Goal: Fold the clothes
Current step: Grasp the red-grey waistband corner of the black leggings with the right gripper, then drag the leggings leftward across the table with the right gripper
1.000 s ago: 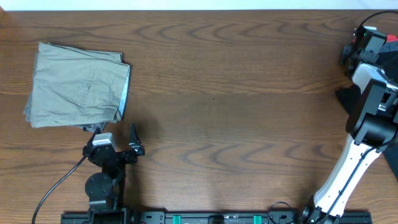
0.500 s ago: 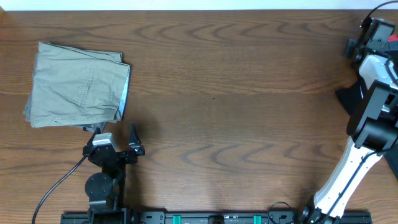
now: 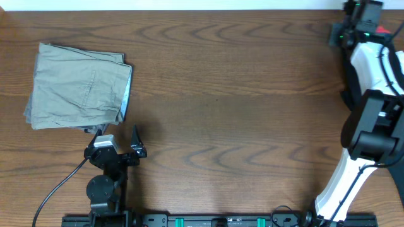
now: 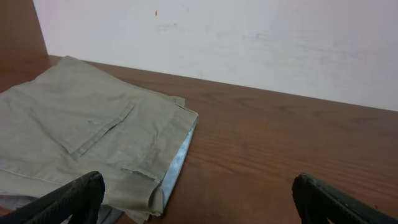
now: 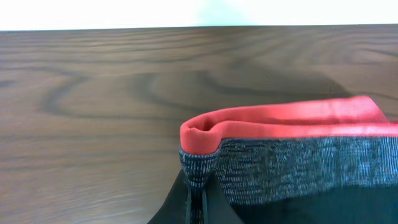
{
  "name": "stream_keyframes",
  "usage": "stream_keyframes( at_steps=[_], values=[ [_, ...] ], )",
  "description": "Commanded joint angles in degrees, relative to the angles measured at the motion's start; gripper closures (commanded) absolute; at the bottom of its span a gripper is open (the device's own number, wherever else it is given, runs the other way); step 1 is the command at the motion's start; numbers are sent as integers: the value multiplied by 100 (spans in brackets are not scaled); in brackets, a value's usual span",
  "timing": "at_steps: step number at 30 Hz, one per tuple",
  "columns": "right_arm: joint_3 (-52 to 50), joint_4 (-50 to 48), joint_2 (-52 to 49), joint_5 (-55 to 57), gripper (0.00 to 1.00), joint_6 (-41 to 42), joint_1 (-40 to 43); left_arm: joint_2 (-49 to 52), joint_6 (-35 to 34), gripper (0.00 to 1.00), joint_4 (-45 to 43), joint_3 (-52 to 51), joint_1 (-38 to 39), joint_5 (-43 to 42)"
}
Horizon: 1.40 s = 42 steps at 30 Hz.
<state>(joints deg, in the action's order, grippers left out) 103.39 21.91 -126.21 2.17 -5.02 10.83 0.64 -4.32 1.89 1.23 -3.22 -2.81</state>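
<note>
Right gripper point(image 5: 198, 186): its fingers are pressing together on a pinched fold of the waistband, and in the overhead view it is reaching over the far right corner of the brown wood-grain table point(image 3: 221, 82).
Garment in hand: the long black stretchy leggings point(image 5: 298, 214), with their red-and-grey knitted waistband point(image 5: 292, 146), are being held by the band's left end.
Garment relative to gripper: the band is running off to the right of the fingertips, red edge uppermost. The black cloth is hanging below it. Most of the leggings are lying out of sight beneath the right arm.
Step in hand (judged): the leggings are probably being drawn from the table's right edge toward its bare middle for spreading.
Doing it well: the pinch should be catching both layers of the band. The pull is best made slowly and low, so that the legs are trailing straight and not bunching.
Left gripper point(image 4: 199, 202): its fingers are standing wide apart with nothing between them, and it is waiting just beside the folded khaki-beige cotton trousers point(image 3: 79, 85).
Placement: the leggings are best set down well apart from those trousers.
</note>
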Motion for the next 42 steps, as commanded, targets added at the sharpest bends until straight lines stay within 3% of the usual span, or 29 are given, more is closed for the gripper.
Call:
stream_keyframes(
  at_steps=[1,7,27,35,42],
  values=[
    [79,63,63,-61,99,133,-273,-4,-28,2,212,-98,-24,92],
    [79,83,57,962,98,136,-286,-4,-28,2,210,-98,-24,92],
    [79,20,57,1947,99,-146,940,-4,-28,2,212,-98,-24,92],
    [79,186,142,-22,99,-144,667,-4,-28,2,212,-98,-24,92],
    [81,170,216,-1843,99,286,-284,-4,-28,2,212,-98,-24,92]
  ],
)
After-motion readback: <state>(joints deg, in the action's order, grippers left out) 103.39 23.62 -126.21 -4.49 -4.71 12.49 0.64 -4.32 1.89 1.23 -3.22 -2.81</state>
